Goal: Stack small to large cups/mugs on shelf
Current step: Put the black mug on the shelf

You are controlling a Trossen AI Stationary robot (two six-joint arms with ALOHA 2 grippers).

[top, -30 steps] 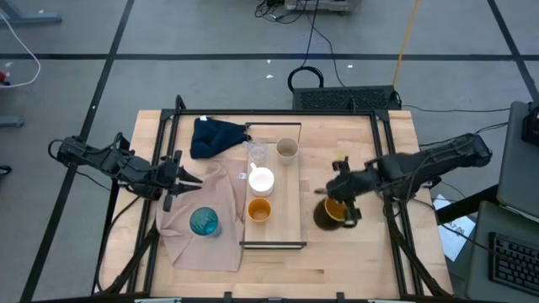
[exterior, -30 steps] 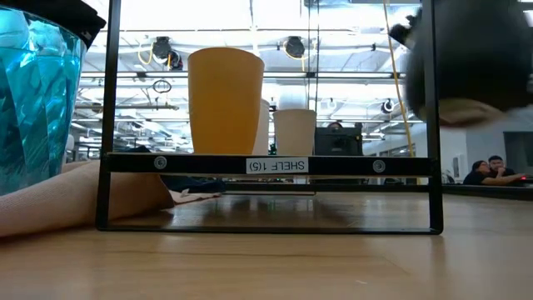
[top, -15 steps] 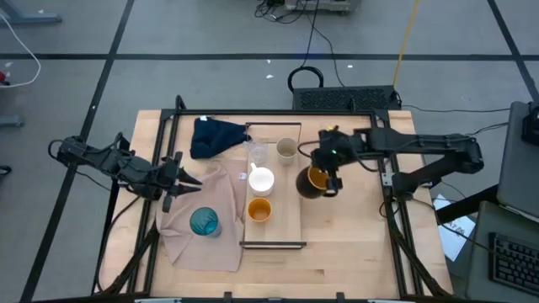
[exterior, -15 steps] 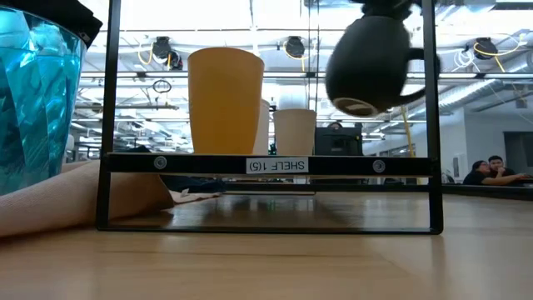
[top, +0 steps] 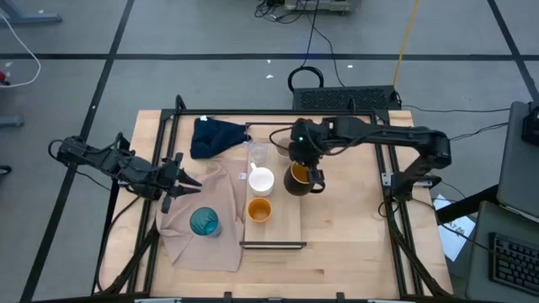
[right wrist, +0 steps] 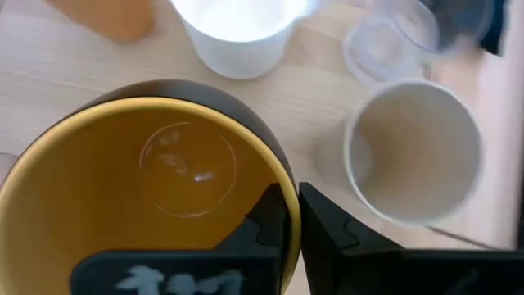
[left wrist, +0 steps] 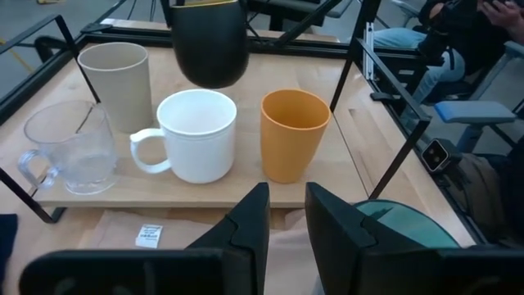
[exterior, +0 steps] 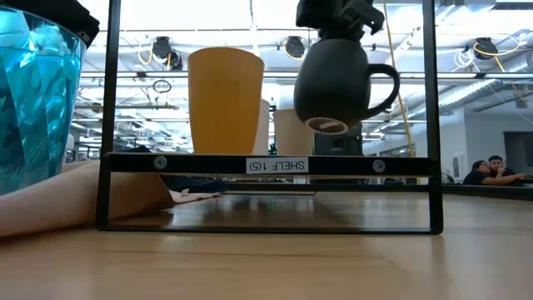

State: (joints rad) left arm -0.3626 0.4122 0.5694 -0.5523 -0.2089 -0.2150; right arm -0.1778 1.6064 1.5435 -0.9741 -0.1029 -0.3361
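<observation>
My right gripper [top: 305,167] is shut on a dark mug with an orange inside [top: 295,179], which hangs over the right part of the shelf [top: 290,215]. On the plank stand a clear glass [top: 258,154], a beige-grey cup [right wrist: 413,152], a white mug [top: 262,179] and a small orange cup [top: 258,209]. A teal ribbed tumbler [top: 204,221] stands on the beige cloth left of the shelf. My left gripper [top: 187,178] waits at the table's left, pointing at the shelf, its fingers a little apart around nothing. My right gripper pinches the dark mug's rim [right wrist: 282,192], one finger inside the mug and one outside. The fingers come from above, slanting down. The mug [exterior: 333,83] hangs below them, lifted clear of the shelf and tilted, its handle [exterior: 385,83] toward the table's right.
A dark blue cloth [top: 215,135] lies at the far left of the table. The beige cloth [top: 210,248] spreads under the shelf's left side. A black frame [top: 392,168] runs along the table's edges. Bare plank shows right of the orange cup.
My right gripper has carried the dark mug from the table's right side toward the left and the far edge, to above the shelf beside the white mug. The mug has stayed lifted clear and tilted in the hold.
</observation>
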